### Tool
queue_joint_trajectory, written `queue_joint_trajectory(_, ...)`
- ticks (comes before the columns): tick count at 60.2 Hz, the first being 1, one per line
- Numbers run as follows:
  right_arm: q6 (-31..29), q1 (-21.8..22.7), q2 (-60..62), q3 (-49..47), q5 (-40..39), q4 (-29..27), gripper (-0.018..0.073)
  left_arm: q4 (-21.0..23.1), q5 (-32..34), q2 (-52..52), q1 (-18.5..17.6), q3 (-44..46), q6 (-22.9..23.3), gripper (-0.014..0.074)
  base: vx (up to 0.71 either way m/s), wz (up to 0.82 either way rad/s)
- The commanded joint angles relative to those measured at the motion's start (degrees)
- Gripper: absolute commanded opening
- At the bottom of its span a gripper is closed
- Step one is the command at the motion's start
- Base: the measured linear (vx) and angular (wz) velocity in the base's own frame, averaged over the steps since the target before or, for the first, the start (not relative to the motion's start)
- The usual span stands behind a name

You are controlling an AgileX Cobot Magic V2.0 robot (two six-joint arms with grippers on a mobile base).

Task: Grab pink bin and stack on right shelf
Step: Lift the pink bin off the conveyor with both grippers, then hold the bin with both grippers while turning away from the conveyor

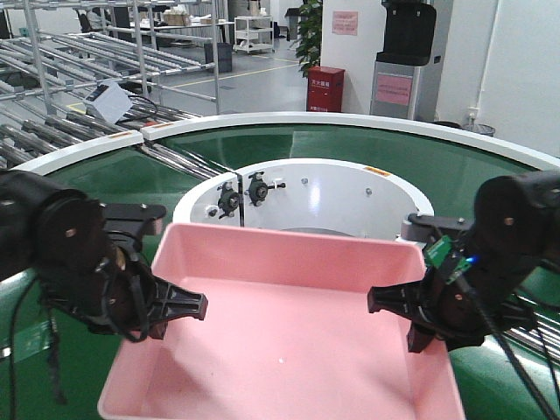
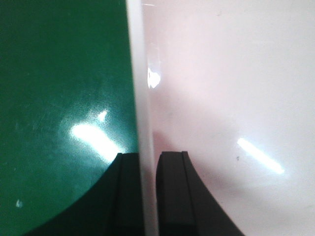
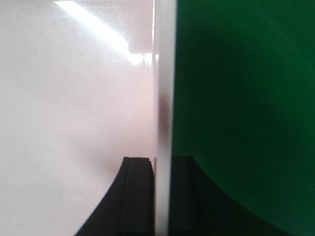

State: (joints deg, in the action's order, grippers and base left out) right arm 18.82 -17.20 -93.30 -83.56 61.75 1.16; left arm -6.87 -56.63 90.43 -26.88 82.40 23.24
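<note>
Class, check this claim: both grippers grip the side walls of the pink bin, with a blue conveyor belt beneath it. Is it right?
No: the belt is green, not blue, as the exterior front-facing view shows. The rest holds: the left gripper and the right gripper each clamp a side wall of the pink bin.

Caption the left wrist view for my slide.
Left gripper clamped on the pink bin rim, green belt alongside.

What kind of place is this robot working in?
Probably a warehouse or factory floor: a curved green conveyor, pipe roller racks behind it, and a pink bin for handling goods.
</note>
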Motion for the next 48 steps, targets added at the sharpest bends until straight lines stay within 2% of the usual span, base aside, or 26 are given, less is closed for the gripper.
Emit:
queue_joint_trajectory(1,0.9,-2.1,7.0,2.0,-2.7,8.2,-0.0009,-5.0,3.6,-7.5,-2.7,-3.4,5.6,0.0004,0.00,0.00)
queue_joint_trajectory(13,7.4,-9.6,15.4,10.2,-4.8,14.5,-0.0009,-9.1,6.5,-17.3,-9.1,-15.2,15.4,0.0004,0.00,0.00)
queue_joint_trajectory(21,8.5,-11.3,18.3,12.1,-5.5,14.6,-0.0009,-10.2,8.8,-21.5,-12.3,-20.2,19.3,0.0004,0.00,0.00)
queue_joint_trajectory(48,8.5,-11.5,18.7,12.1,-5.3,14.4,-0.0009,-10.1,9.3,-22.9,-13.1,-21.1,20.1,0.0004,0.00,0.00)
